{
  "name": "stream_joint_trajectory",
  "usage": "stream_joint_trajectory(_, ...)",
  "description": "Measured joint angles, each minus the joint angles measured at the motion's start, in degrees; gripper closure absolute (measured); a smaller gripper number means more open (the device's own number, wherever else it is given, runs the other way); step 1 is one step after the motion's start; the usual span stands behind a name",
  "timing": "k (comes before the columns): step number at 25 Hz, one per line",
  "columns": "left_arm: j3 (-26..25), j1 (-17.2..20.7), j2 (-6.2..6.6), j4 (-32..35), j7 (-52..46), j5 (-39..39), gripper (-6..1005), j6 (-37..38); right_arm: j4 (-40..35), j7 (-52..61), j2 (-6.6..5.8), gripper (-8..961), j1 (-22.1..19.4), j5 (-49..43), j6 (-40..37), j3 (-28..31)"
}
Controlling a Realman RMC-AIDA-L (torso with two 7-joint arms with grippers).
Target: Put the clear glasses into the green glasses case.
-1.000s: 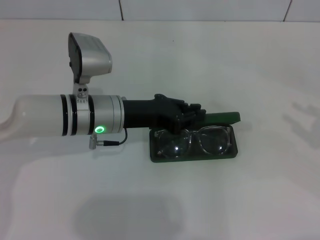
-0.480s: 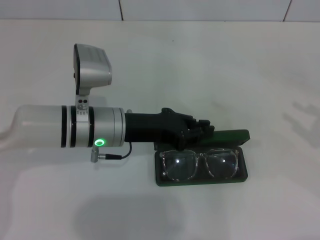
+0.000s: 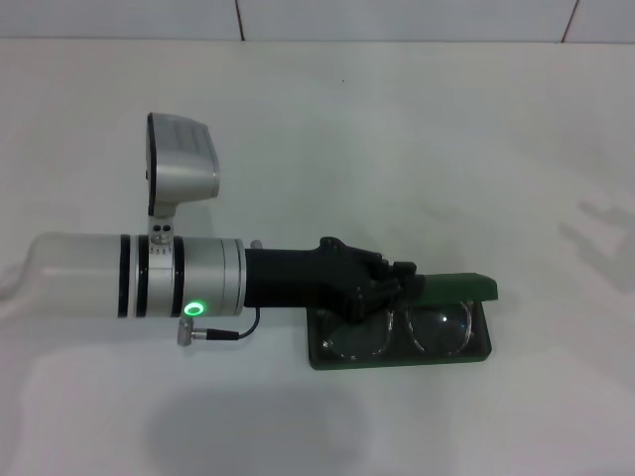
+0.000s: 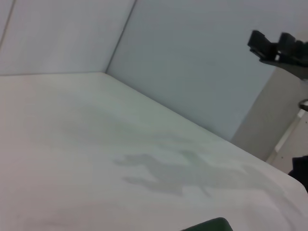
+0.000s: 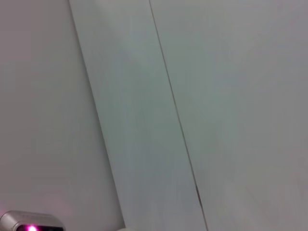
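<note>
Clear glasses (image 3: pixel 412 330) inside green glasses case (image 3: pixel 402 357), left pincer (image 3: pixel 392 283) above them, grip state unclear

left hand (image 3: pixel 397 283) hiding clear glasses (image 3: pixel 402 330) top, perhaps

Clear glasses (image 3: pixel 407 332) glossy transp. plastic; green glasses case (image 3: pixel 397 359) smooth; table (image 3: pixel 397 149) matt white.

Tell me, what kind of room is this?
Probably a lab or test bench: a plain white table, bare tiled wall, and only the green glasses case with the clear glasses under the left gripper.
</note>
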Motion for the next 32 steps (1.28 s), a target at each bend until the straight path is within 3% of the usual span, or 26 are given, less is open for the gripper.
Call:
stream_joint_trajectory(5,3.8,1.3,0.00,0.0,2.5,-3.1,850,0.5,0.0,0.0,0.05,539,0.2,0.0,0.0,0.0)
stream_joint_trajectory(16,18.3,4.8,0.00,1.3,10.1,-15.7,849,0.0,0.7,-0.1,-0.05,538,0.6,0.0,-0.1,0.0)
stream_joint_trajectory(25,28.9,8.8,0.34,14.8,6.5,-22.5,849,1.0,0.8,-0.1,-0.46,537,0.0,0.0,-0.3,0.2)
stream_joint_trajectory(32,26.8,9.6,1.34,20.3,3.5,-22.6,845,7.5,0.8,-0.1,-0.67,537,0.3,-1.3,-0.3,-0.1)
